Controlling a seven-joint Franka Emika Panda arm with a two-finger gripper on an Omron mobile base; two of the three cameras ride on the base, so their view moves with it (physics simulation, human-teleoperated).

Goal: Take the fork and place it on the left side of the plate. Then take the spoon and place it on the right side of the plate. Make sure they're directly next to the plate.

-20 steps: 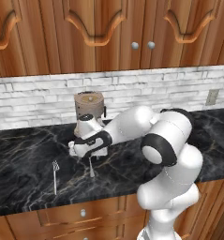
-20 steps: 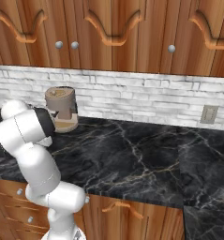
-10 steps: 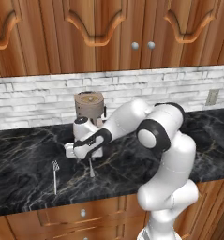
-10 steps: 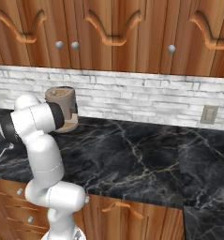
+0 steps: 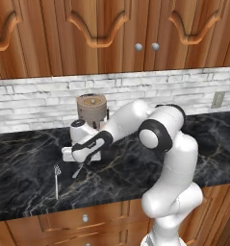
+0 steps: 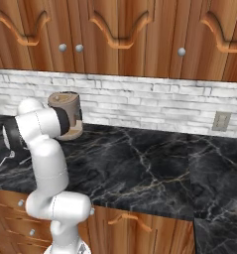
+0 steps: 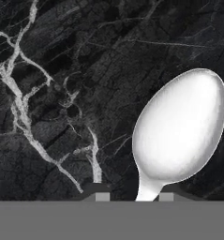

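Gripper [image 5: 78, 166] is low over the black marble table [image 5: 20, 158], jaws partly closed around the spoon [image 7: 179, 136] neck; whether it's actually clamped cannot be told.

Risks:
- Spoon is being taken while the fork [image 5: 56, 178] lies untouched on the table; task order puts the fork first.
- Grip sits right at the handle where it meets the bowl, so the spoon could pivot or slip when lifted.

Views:
- Hand view: spoon bowl just ahead of the fingertips [image 7: 102, 193], handle running between them.
- Left base view: fork just left of the gripper, brown canister [image 5: 92, 108] behind.
- Right base view: arm blocks the gripper; a utensil [image 6: 3, 163] is seen at the left edge.
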